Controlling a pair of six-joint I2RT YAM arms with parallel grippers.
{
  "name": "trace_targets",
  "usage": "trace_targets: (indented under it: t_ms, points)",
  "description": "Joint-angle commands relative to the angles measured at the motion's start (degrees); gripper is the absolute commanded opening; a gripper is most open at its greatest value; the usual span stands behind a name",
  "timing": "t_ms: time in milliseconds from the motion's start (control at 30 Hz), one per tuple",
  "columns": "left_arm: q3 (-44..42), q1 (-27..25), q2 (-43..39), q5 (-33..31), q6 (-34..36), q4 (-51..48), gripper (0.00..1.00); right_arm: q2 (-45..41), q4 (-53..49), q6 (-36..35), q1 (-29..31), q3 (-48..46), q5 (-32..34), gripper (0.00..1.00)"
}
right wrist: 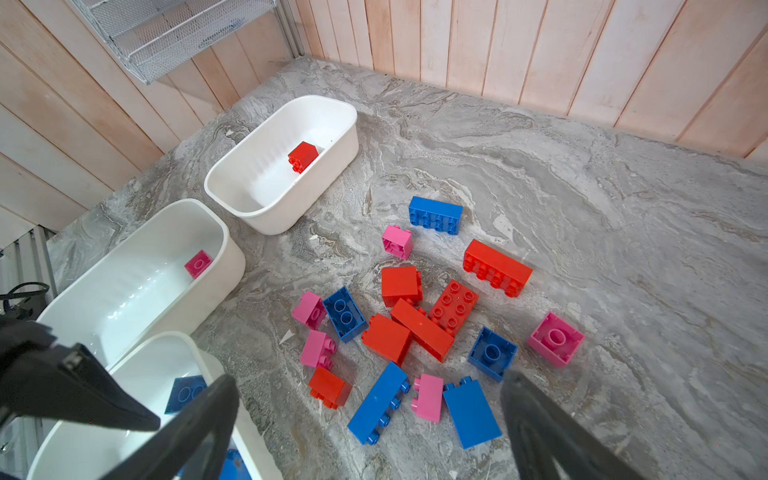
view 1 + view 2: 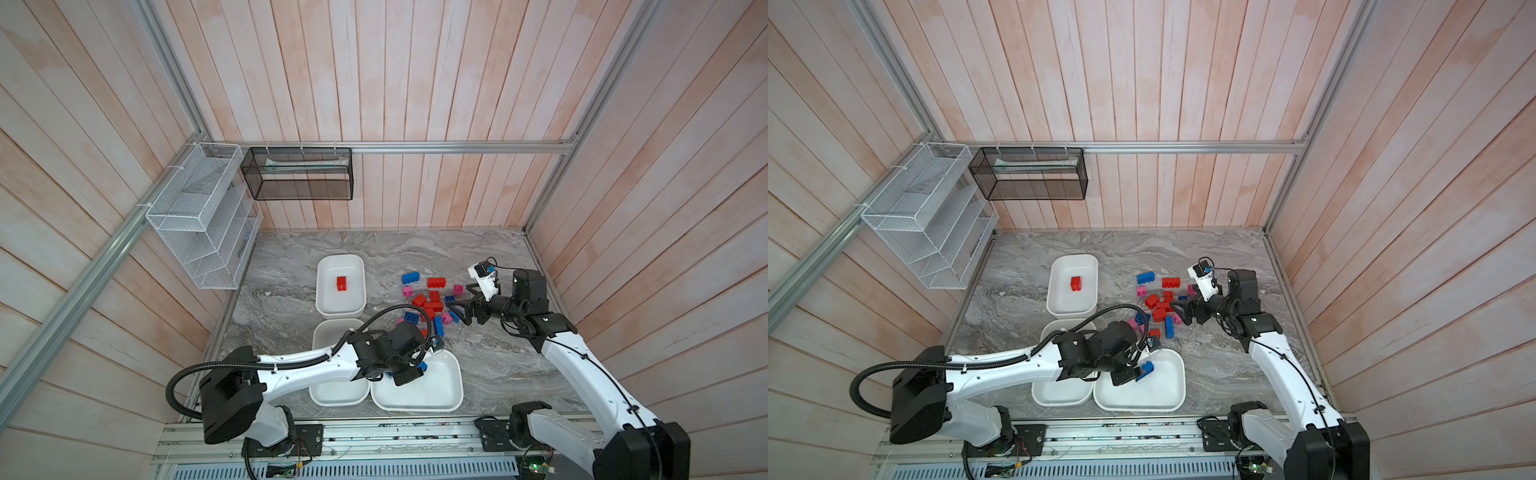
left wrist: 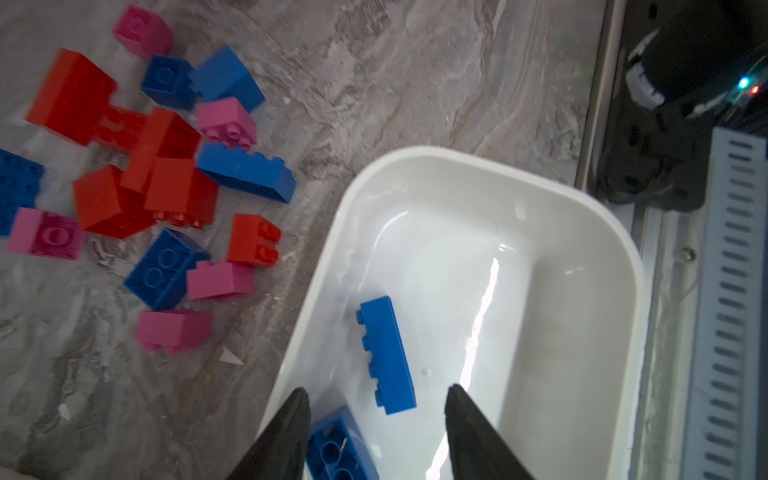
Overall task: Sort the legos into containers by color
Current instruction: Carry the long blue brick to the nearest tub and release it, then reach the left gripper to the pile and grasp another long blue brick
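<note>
Your left gripper (image 3: 376, 397) hangs over the near tub (image 3: 615, 232), jaws apart and holding nothing; an oblong blue brick (image 3: 386, 355) lies free between the fingers on the tub floor, and a second blue brick (image 3: 332, 449) sits just beside one finger. Your right gripper (image 1: 370, 388) hovers over the loose pile (image 1: 415, 324), jaws wide and empty. In both top views your left arm (image 2: 307, 365) covers much of the middle tub (image 2: 332, 395), so check its contents from the right wrist view: one pink brick (image 1: 198, 263). Far tub (image 2: 340, 309) holds one red brick (image 2: 341, 284). That's three tubs down the left of the marble table (image 2: 498, 361), the near two touching, the far one apart. Pile count from the right wrist view: 6 red, 5 blue, 5 pink on the table, mostly bunched and touching, with a blue oblong (image 1: 435, 215), a red oblong (image 1: 497, 268) and a pink square (image 1: 555, 339) a bit apart. Nothing stands between the pile and the tubs. On the walls: a white wire rack (image 2: 199, 216) and a black mesh basket (image 2: 299, 174), well apart from the work.
</note>
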Motion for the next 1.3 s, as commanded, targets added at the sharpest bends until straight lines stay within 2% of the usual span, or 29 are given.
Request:
trace_targets:
  t_ms: [0, 200, 367, 500, 833, 1267]
  points:
    - [3.1, 5.4, -0.6, 3.7, 1.3, -1.9, 0.58, -0.2, 0.2, 0.8, -0.2, 0.2, -0.7, 0.98]
    - [8.7, 17.6, 4.7, 7.6, 5.0, 0.9, 0.63, 0.2, 1.0, 1.5, -0.2, 0.6, -1.7, 0.98]
    - [14.5, 23.2, 11.8, 11.2, 11.8, 2.4, 0.67, 0.1, 0.9, 1.5, -0.2, 0.4, -1.9, 0.98]
    - [23.2, 28.0, 20.7, 15.4, 15.2, 1.7, 0.67, 0.2, 1.2, 1.7, -0.2, 0.2, -2.4, 0.98]
    - [43.0, 31.3, 41.3, 17.8, 19.0, 0.0, 0.67, 1.0, 1.9, 1.4, -0.2, -0.5, -2.4, 0.98]
    - [56.8, 32.3, 54.9, 18.6, 20.3, -2.9, 0.64, 2.0, 2.5, 1.0, -0.4, -1.1, -2.2, 0.98]
